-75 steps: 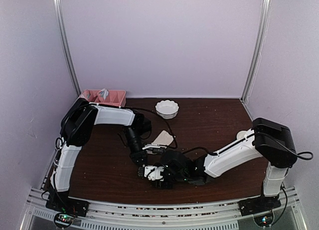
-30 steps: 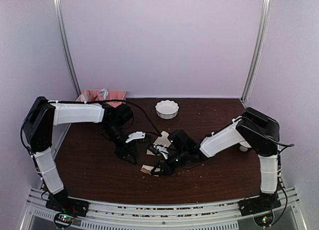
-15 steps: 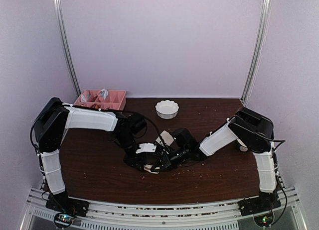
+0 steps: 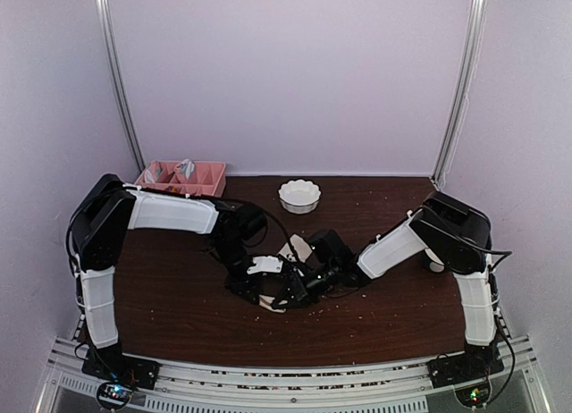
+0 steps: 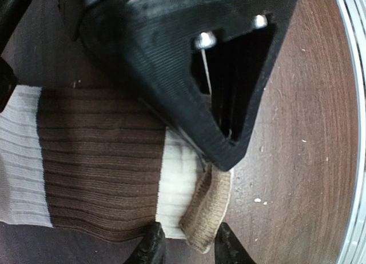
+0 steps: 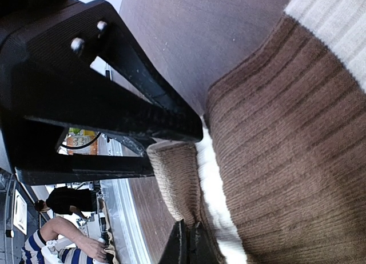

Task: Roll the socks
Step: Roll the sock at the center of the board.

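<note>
Noting both arms bolted at the near edge of the table, left arm and right arm reaching inward and meeting low over the dark wood at mid-table, gripper tips just beside each other.

Reading left gripper as partly open: fingers standing either side of the tan sock where it doubles over, just beside or touching it. Not managing to tell whether actually pinching.

Reading right gripper as fully closed, tips lying against the seam where the tan sock meets the cream sock. Not managing to tell whether gripping any fabric.

Logging cream sock as lying flat on the table under and between the two grippers, showing a broad dark brown band across pale ribbing. Logging tan sock as folded against the cream sock's end, touching it.

Moving farther back: marking a white scalloped bowl standing upright, well apart from both socks.

Ending at the back left corner: marking a pink tray with compartments, holding something pale in one of them, too small for identifying.
</note>
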{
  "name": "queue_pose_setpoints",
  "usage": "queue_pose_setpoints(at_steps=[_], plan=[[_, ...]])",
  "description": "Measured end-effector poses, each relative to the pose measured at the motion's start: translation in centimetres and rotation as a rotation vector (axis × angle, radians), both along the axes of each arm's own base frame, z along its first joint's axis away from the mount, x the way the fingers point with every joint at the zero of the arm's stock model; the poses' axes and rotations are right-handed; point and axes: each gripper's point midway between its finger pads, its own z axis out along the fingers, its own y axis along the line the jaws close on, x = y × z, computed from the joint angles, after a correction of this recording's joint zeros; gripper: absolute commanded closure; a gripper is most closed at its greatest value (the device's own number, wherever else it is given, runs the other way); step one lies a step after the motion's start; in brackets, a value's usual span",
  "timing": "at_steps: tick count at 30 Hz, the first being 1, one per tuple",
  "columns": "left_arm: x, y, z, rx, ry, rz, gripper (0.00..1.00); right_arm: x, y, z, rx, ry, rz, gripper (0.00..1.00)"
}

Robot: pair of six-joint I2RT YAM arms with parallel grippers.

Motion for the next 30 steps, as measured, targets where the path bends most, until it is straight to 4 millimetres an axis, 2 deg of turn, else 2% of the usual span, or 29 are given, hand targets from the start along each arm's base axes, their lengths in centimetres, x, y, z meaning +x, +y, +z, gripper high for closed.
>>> queue_pose_setpoints(at_steps=[3, 12, 21, 30], plan=[[-0.3, 0.0, 0.1, 0.001, 0.021, -0.004, 0.62, 0.0, 0.0, 0.0, 0.0, -0.002, 0.002, 1.0], [-1.7, -0.8, 0.8, -0.041, 0.073, -0.041, 0.58, 0.0, 0.0, 0.0, -0.001, 0.001, -0.001, 1.0], [-2.1, -1.9, 1.4, -0.066, 0.044, -0.092, 0.75, 0.1, 0.0, 0.0, 0.001, 0.007, -0.012, 1.0], [-1.8, -1.4, 0.8, -0.033, 0.019, -0.095, 0.82, 0.2, 0.1, 0.1, 0.007, 0.015, -0.025, 1.0]])
